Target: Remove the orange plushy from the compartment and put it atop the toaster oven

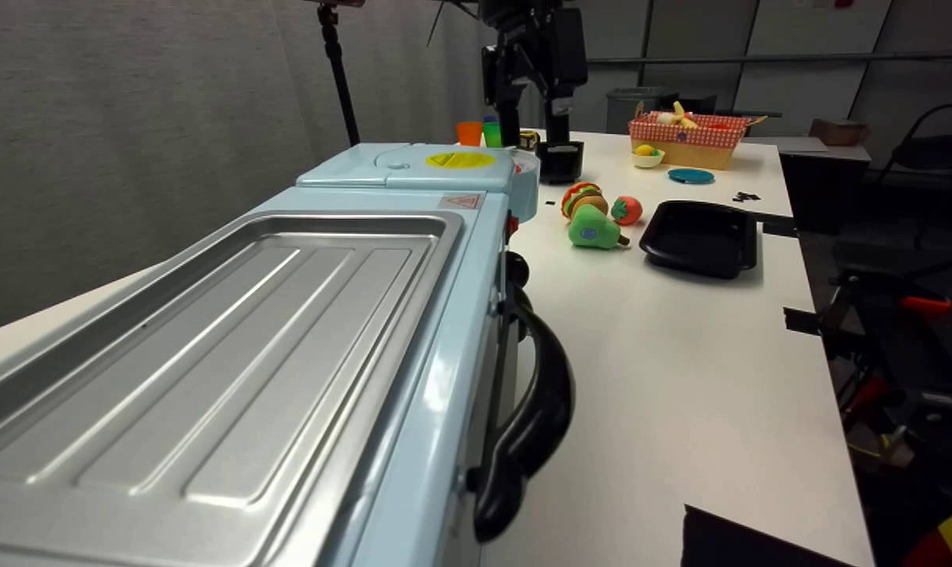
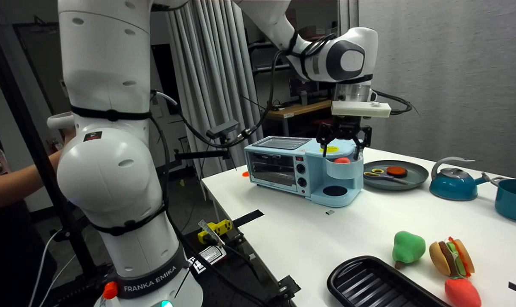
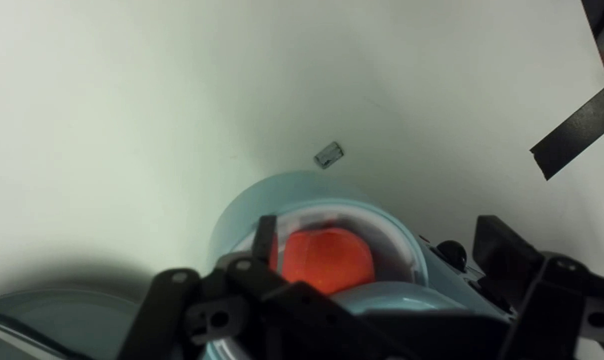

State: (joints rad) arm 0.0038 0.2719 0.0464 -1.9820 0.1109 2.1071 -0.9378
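The orange plushy sits in the round pale-blue compartment at the end of the toaster oven. In the wrist view the plushy shows as a rounded orange-red top inside the compartment's rim; no green patch shows. My gripper is open and points down over the compartment. In the wrist view, the gripper has its left finger beside the plushy and its right finger past the rim, with a gap to the plushy. The toaster oven's ribbed metal top is bare in an exterior view.
A pale-blue lid with a yellow sticker adjoins the compartment. A grey pan with scissors and a kettle stand beside the oven. A black dish, green pear, toy burger and strawberry lie further off.
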